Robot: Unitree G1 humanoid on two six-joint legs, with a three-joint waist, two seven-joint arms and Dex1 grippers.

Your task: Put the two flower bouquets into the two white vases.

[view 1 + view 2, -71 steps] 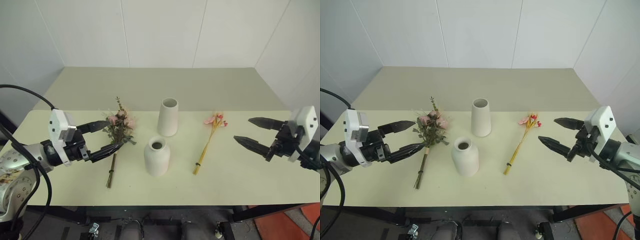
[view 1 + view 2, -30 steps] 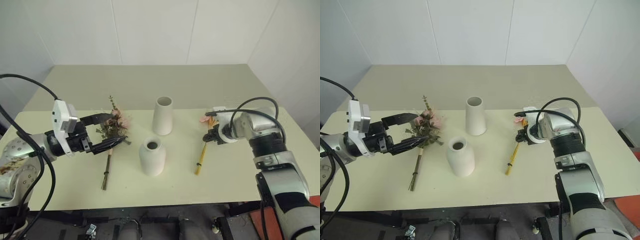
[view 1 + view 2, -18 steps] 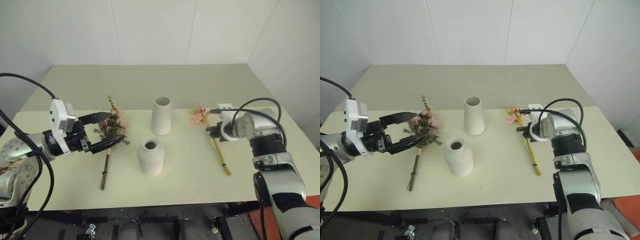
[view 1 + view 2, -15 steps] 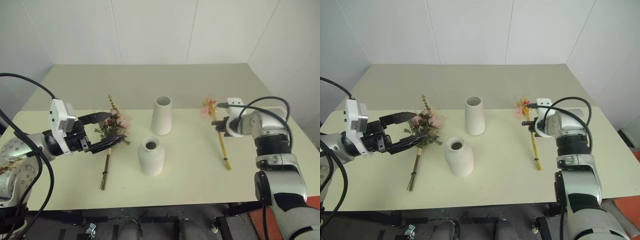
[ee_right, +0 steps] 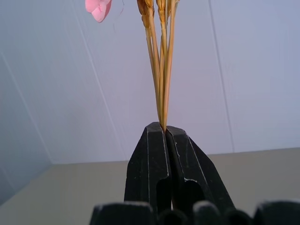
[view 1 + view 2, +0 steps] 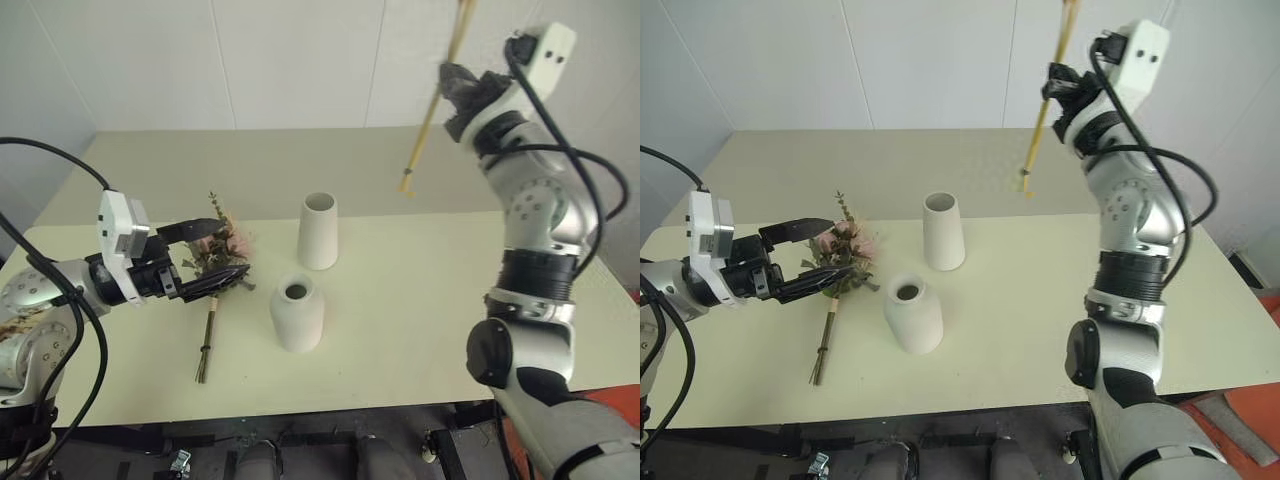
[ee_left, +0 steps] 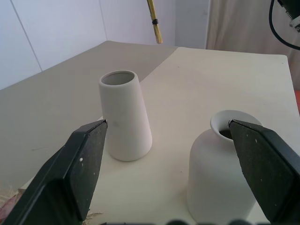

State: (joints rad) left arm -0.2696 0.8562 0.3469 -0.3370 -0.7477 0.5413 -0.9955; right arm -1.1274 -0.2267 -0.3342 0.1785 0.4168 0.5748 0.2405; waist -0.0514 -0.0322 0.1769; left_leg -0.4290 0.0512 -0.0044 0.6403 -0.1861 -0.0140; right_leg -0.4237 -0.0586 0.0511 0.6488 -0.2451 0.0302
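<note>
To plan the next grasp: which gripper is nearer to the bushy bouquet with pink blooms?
Left. The left gripper is open above the bushy bouquet; the right gripper is raised far away.

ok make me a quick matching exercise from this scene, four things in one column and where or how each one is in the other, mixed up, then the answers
Things
1. slim yellow-stemmed bunch
2. bushy pink bunch
3. tall tapered vase
4. short round vase

Place or state
A. stands nearer the front edge of the table, empty
B. lies on the table below the open left gripper
C. held up in the air, clamped in the shut right gripper
D. stands further back on the table, empty

Pairs: 1-C, 2-B, 3-D, 4-A
</note>
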